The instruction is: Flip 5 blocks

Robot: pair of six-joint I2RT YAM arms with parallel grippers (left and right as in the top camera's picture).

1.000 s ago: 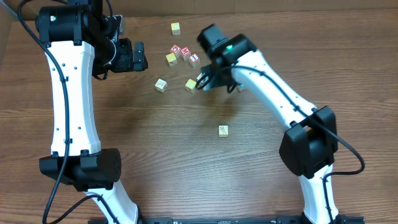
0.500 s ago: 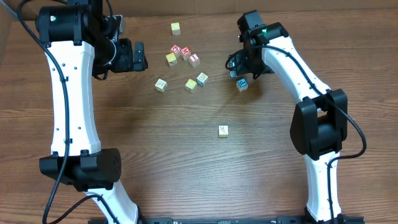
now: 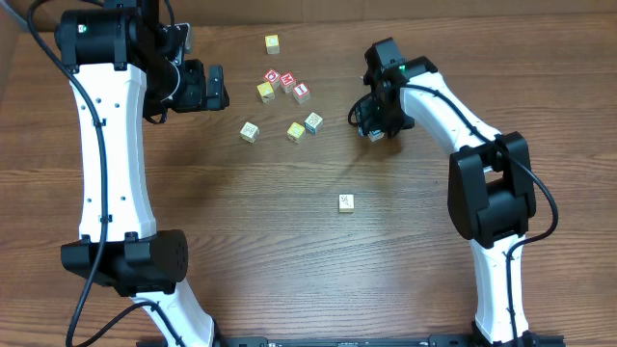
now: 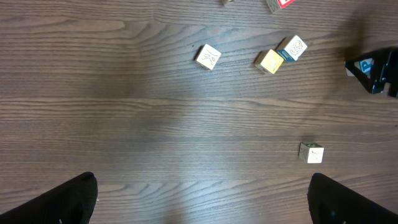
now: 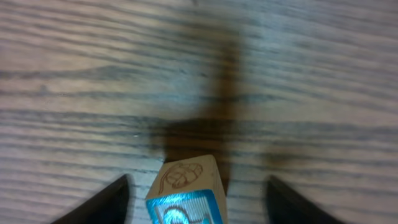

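Worktop (image 3: 241, 260): brown wood-grain board, alphabet blocks scattered on it.

Entry 1: the blue-faced block (image 5: 186, 196) stands on the worktop between the fingers (image 5: 106, 204) of the right claw (image 3: 375, 127). Its cream side face carries an outline drawing. The glossy blue face turns toward the wrist camera, but its letter is cut off by the frame edge and is not readable. Overhead, the claw hides nearly all of this block.

Entry 2: the right claw is partly open and straddles the block. Bare worktop shows on both sides of the block, so nothing is gripped.

Entry 3: just left of the right claw lie the dark-edged cream block (image 3: 313, 122) and the yellow block (image 3: 295, 131), close together; whether they touch cannot be told. Further left is the stamped cream block (image 3: 250, 131). The lone cream block (image 3: 346, 201) lies well apart from the claw, on the side toward the arm bases. Markings on all of these are too small to read.

Entry 4: beyond these, between the two claws, the red-faced blocks (image 3: 287, 83) cluster with a second yellow block (image 3: 265, 91). A far yellowish block (image 3: 273, 43) sits further out. The white characters on the red faces are illegible.

Entry 5: the left claw (image 4: 202, 180) is spread fully wide and empty, hanging above the worktop left of the cluster.
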